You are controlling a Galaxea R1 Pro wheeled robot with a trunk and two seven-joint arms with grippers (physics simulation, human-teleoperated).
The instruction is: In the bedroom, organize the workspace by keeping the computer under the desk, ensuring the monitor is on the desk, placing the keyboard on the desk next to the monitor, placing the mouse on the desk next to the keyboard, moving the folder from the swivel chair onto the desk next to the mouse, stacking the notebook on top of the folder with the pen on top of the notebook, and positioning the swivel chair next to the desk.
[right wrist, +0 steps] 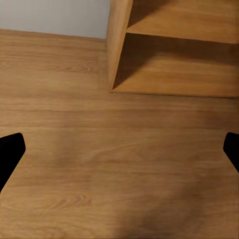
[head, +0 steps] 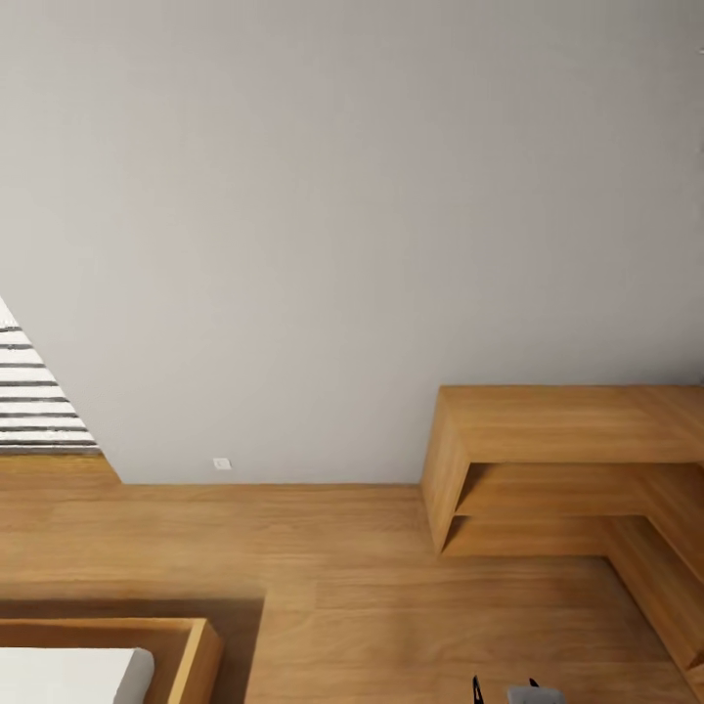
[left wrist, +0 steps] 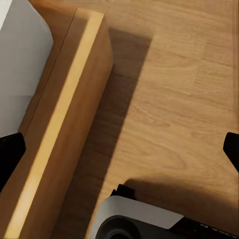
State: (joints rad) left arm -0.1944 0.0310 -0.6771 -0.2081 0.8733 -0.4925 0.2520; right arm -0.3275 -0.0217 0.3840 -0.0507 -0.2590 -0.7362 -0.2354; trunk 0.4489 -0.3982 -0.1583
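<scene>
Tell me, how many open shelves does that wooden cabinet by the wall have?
2 show in the wooden cabinet: an upper shelf and a lower shelf just above the floor. More may hide past the picture's right edge.

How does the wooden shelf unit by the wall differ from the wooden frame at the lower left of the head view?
The shelf unit stands against the grey wall, while the wooden frame sits out on the floor, away from it. The shelf unit has open shelves with nothing on them; the frame encloses a white pad. The shelf unit rises well above the floor; the frame looks lower. Both are the same light wood tone as the floor.
</scene>
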